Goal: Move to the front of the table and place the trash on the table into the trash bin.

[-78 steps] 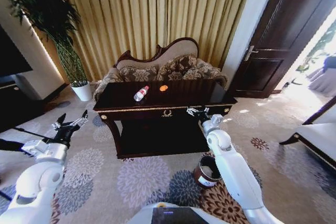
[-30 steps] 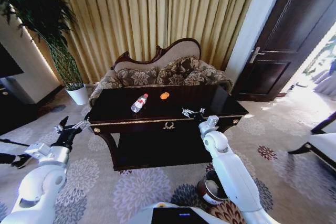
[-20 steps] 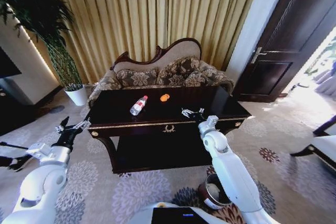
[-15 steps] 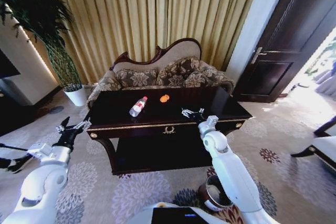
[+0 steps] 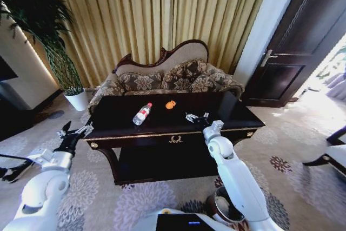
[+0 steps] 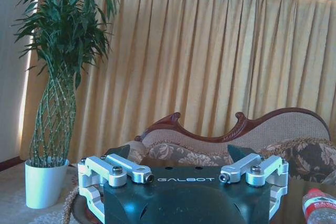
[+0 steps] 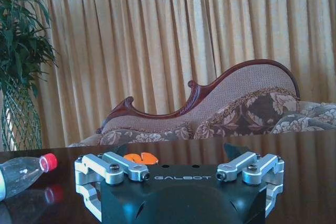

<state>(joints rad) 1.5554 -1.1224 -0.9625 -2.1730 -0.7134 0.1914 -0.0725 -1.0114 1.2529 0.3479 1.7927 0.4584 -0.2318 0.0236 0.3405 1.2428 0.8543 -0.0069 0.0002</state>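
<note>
The dark glossy table (image 5: 238, 116) with gold trim stands right in front of me. On its top lie a clear bottle (image 5: 142, 113) with a red cap and a small orange piece (image 5: 170, 104). My right gripper (image 5: 194, 117) hovers open over the table's front edge, right of the bottle. From the right wrist the bottle (image 7: 21, 174) and orange piece (image 7: 140, 157) lie on the table (image 7: 310, 182) ahead of the open gripper (image 7: 176, 150). My left gripper (image 5: 75, 132) is open beside the table's left corner. The trash bin (image 5: 219, 205) sits on the carpet, partly hidden behind my right arm.
A carved sofa (image 5: 167, 74) stands behind the table against gold curtains. A potted plant (image 5: 65, 68) is at the back left, a dark door (image 5: 303, 41) at the right. Patterned carpet surrounds the table. From the left wrist, the bottle's cap end (image 6: 317, 205) shows beside the gripper (image 6: 181, 153).
The camera has come closer to the table, which now sits larger and lower in view. The bin has slid toward the bottom edge. Both arms keep their pose.
</note>
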